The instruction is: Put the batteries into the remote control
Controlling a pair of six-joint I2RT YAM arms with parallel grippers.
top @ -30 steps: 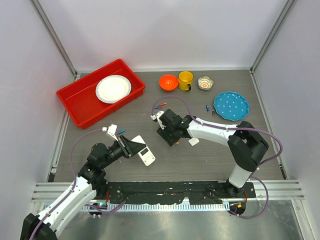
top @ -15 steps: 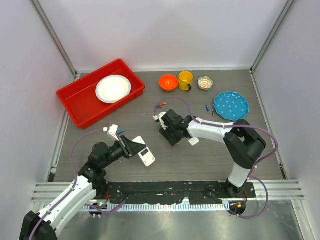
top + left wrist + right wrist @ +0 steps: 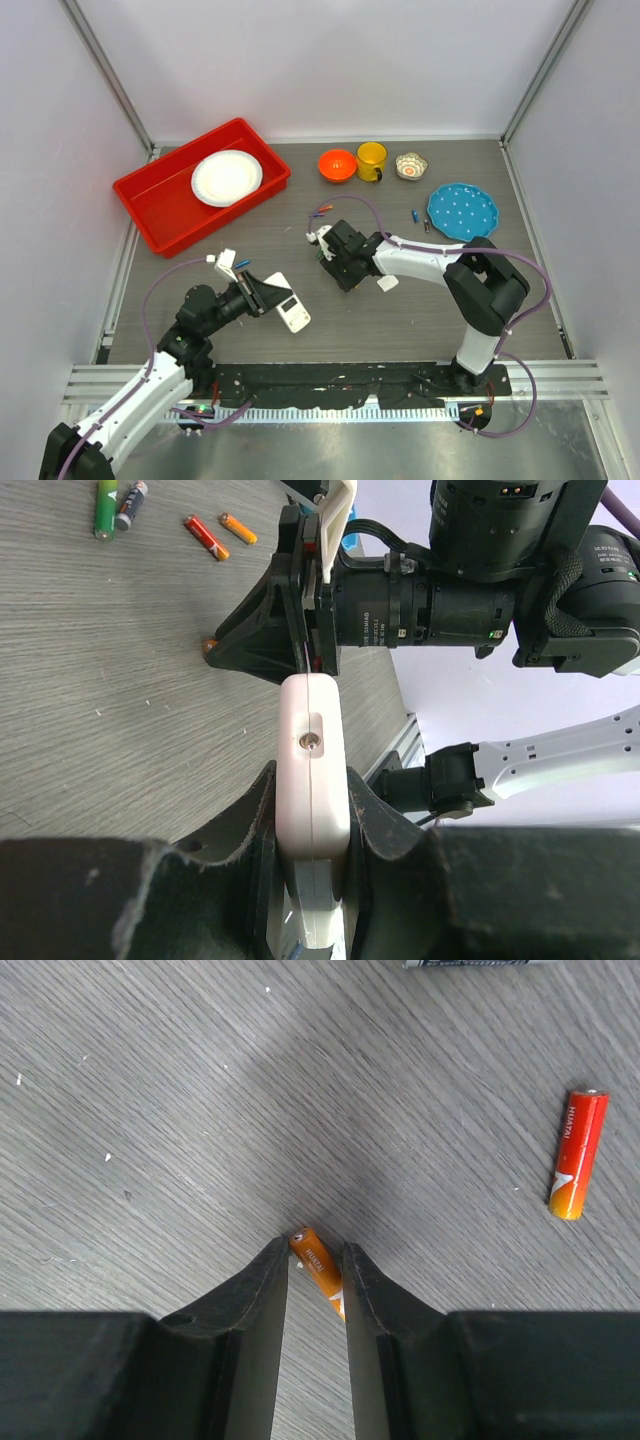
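My left gripper (image 3: 313, 790) is shut on the white remote control (image 3: 313, 760), held edge-on well above the table; from above the remote control (image 3: 293, 313) shows its face beside the left gripper (image 3: 268, 296). My right gripper (image 3: 316, 1250) is down on the table with its narrow jaws closing round an orange battery (image 3: 318, 1260) that lies slantwise between them. A red-orange battery (image 3: 577, 1153) lies loose to the right. More batteries (image 3: 205, 537) lie beyond the right gripper (image 3: 326, 250).
A red tray (image 3: 150, 205) with a white plate (image 3: 227, 177) stands back left. An orange bowl (image 3: 337, 164), yellow mug (image 3: 371, 159), small patterned bowl (image 3: 410, 165) and blue plate (image 3: 462, 211) line the back. A small white cover piece (image 3: 387, 283) lies by the right arm.
The right gripper has come down slightly toward the table and its jaws have narrowed round the orange battery. The left arm and the remote control have not moved.
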